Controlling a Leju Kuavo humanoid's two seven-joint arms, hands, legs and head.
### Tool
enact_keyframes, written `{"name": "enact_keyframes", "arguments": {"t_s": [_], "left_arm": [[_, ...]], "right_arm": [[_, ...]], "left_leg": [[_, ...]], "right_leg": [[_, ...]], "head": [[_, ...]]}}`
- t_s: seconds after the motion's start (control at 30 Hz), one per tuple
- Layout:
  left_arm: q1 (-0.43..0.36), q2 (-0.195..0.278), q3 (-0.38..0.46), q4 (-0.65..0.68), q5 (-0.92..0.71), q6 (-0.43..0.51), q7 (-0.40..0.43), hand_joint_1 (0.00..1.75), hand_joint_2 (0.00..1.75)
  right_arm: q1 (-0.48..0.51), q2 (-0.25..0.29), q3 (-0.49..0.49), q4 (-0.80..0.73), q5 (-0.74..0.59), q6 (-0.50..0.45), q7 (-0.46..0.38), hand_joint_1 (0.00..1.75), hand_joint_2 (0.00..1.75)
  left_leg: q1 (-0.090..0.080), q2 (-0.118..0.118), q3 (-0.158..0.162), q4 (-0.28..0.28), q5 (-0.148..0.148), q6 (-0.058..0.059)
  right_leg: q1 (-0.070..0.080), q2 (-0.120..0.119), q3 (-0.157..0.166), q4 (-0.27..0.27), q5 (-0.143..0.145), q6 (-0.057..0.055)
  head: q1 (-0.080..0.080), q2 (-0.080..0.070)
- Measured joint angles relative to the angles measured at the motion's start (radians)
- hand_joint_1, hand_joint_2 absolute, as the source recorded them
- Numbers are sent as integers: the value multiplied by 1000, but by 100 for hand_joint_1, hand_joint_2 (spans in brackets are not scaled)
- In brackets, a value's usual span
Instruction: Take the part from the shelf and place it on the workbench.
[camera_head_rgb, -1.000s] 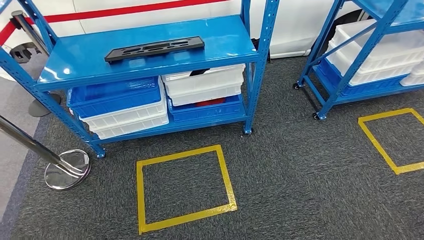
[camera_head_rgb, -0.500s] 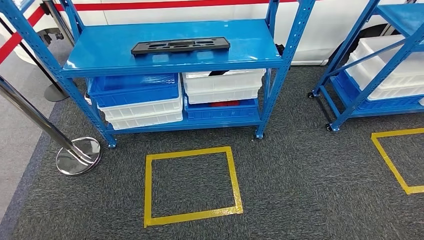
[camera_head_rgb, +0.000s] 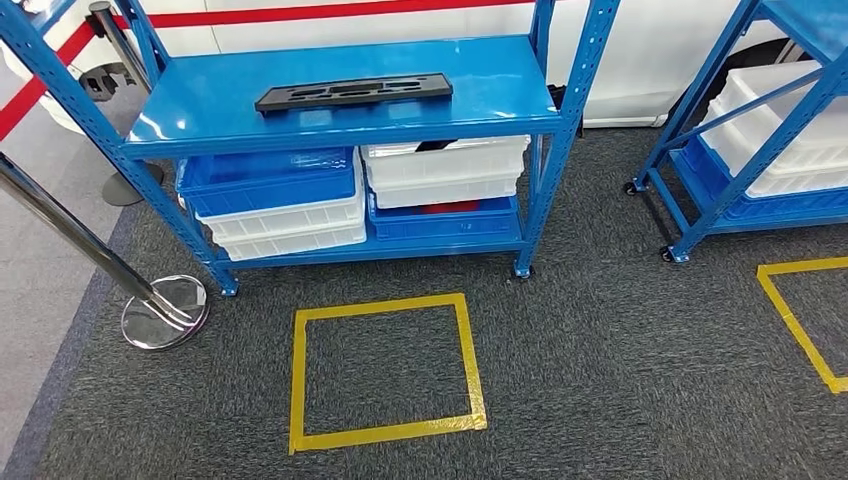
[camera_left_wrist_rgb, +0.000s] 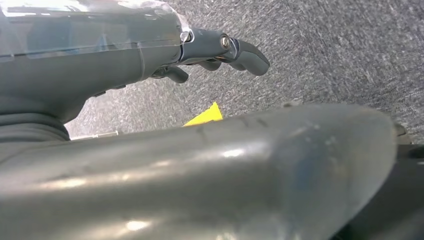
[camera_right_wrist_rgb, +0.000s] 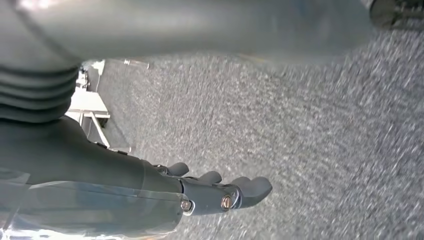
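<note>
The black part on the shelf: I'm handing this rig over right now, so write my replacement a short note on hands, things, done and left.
Left hand: empty, hanging over the carpet, fingers apart.
Right hand: empty, hanging over the carpet, fingers apart.
Black part: lies flat on the top board of the blue shelf, untouched.
Yellow square taped on the carpet before the shelf.
Done: nothing yet.
Left: reach the shelf, take the part, carry it to the workbench.

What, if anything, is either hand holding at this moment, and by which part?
Nothing is held. The left hand and the right hand hang over the carpet with nothing in them, and the black part lies untouched on the blue shelf.
</note>
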Motion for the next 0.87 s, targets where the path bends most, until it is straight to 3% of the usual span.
{"name": "enact_keyframes", "arguments": {"t_s": [0.03,0.07,0.13,0.2,0.23,0.27,0.37,0.57,0.7,0.8,0.83,0.87], "left_arm": [[1,0,0,0,0,0,0,0,0],[1,0,0,0,0,0,0,0,0],[0,0,0,0,1,0,0,0,0],[-1,-3,0,0,5,0,0,0,0],[-1,-4,0,0,8,0,0,0,0],[-1,-5,0,0,10,0,0,0,0],[1,-5,0,0,11,1,0,0,0],[0,-5,0,0,11,1,0,0,0],[0,-5,0,0,11,1,0,0,175],[0,-5,0,0,10,-2,-3,0,175],[0,-5,0,0,10,-4,-4,0,175],[0,-5,0,0,10,-5,-5,0,175]], "right_arm": [[0,-1,0,0,2,-5,7,0,175],[0,-1,0,0,3,-7,13,0,175],[0,-1,0,0,5,-6,11,0,175],[-1,-1,0,-1,4,-13,-9,0,175],[-1,-1,0,-1,2,-20,-20,0,175],[-1,-1,-1,-1,0,-26,-28,0,131],[-1,0,-2,-1,-1,-26,-42,0,0],[-2,0,-4,-1,-9,7,-84,0,0],[-2,0,-7,-1,-11,10,-84,0,0],[-2,0,-10,-1,-13,19,-76,0,0],[-2,0,-11,-1,-13,22,-68,0,44],[-2,0,-12,-1,-13,23,-64,0,58]], "left_leg": [[2,0,-7,15,5,-4],[5,0,7,-12,29,-9],[15,1,77,-154,97,-22],[19,-1,128,-261,128,-17],[18,-2,134,-277,127,-12],[16,-3,134,-279,127,-3],[11,-3,132,-277,127,3],[5,-3,131,-276,126,10],[4,-3,131,-276,126,12],[4,-3,131,-276,126,12],[4,-3,131,-276,126,12],[4,-3,131,-276,126,12]], "right_leg": [[0,-1,1,0,-1,-1],[-1,-1,2,1,-1,-1],[-2,-1,6,3,-4,0],[3,1,5,8,-8,7],[7,2,3,9,-8,11],[8,3,2,9,-8,14],[5,3,3,5,-5,21],[2,4,4,0,-2,28],[0,4,4,-1,-2,30],[0,4,4,-1,-2,30],[0,4,4,-1,-2,30],[0,4,4,-1,-2,30]], "head": [[0,0],[0,0],[0,0],[0,0],[0,0],[0,0],[0,0],[0,0],[0,0],[0,0],[0,0],[0,0]]}}
